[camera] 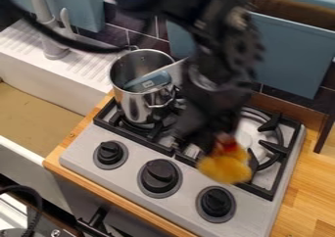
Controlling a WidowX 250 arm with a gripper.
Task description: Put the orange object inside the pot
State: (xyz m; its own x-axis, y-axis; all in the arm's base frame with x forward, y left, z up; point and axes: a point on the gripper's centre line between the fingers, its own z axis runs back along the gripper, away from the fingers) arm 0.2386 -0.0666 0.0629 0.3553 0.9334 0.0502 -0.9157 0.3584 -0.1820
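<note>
The orange object (226, 168) has its red end up at the gripper (219, 145) and its yellow-orange body directed downward and toward the near side. Blur and the hidden upper part leave its exact long axis uncertain.

A wooden surface (309, 184) borders the silver stove (134, 171), which has black grates and three black knobs along its near side. The metal pot (134, 103) stands upright on the stove's far left part, with a blue-grey thing (149, 82) leaning inside it. Left of the stove is a white sink (72, 91) with a tan basin and a pale faucet (51, 42). Behind are dark tiles and blue panels (294, 52).

The fingers (188, 133) are narrowed on the orange object's red end, and its yellow-orange body hangs below them, over the near right part of the stove, outside the pot and to its right.
</note>
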